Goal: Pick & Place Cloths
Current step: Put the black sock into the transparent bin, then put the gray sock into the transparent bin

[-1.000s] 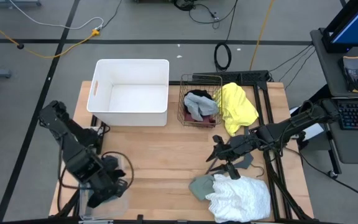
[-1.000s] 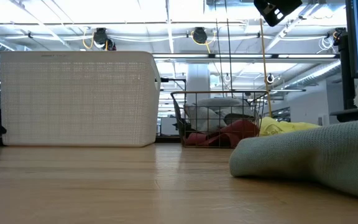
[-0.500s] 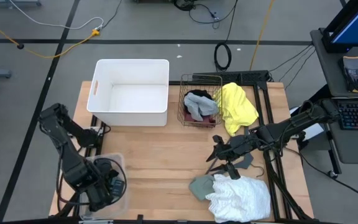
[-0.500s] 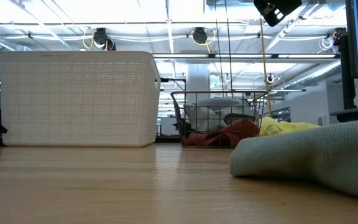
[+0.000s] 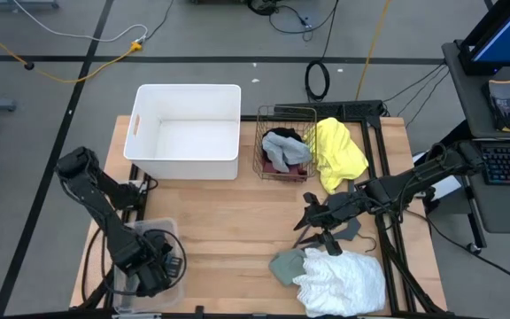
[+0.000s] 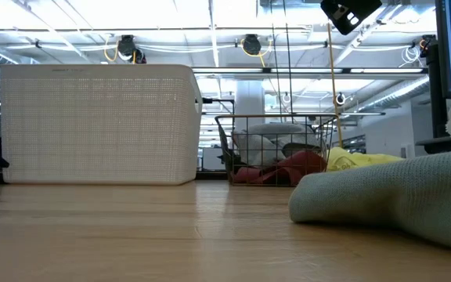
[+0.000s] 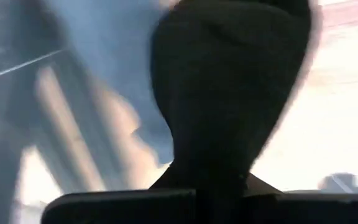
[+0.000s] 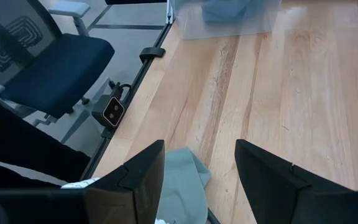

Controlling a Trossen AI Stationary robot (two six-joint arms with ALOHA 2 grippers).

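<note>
My left gripper [image 5: 151, 266] points down, shut, over a clear plastic box [image 5: 173, 232] at the near left corner. A blue-grey cloth [image 8: 229, 9] lies in that box. My right gripper [image 5: 312, 217] hangs open above the table. It is just far of a grey-green cloth [image 5: 286, 264] and a frilly white cloth [image 5: 343, 282], which lie flat near the front edge. A wire basket [image 5: 264, 142] holds grey and black cloths [image 5: 283, 146], with a maroon one [image 6: 288, 168] at its bottom. A yellow cloth [image 5: 339, 151] drapes beside the basket. My left gripper is shut. In its blurred wrist view a dark mass [image 7: 229, 93] stands up from the fingers. I cannot tell whether that mass is a held cloth or the fingers themselves.
A white plastic bin [image 5: 187, 97] stands at the far left. A flat grey hanger [image 5: 351, 230] lies under the right arm. Bare wood [image 5: 237, 221] spans the table's middle. Black frame rails [image 5: 383, 177] run along the right edge.
My left gripper has sunk toward the clear box and shifted a little toward the near edge, rolling somewhat as it went. It has stayed shut.
</note>
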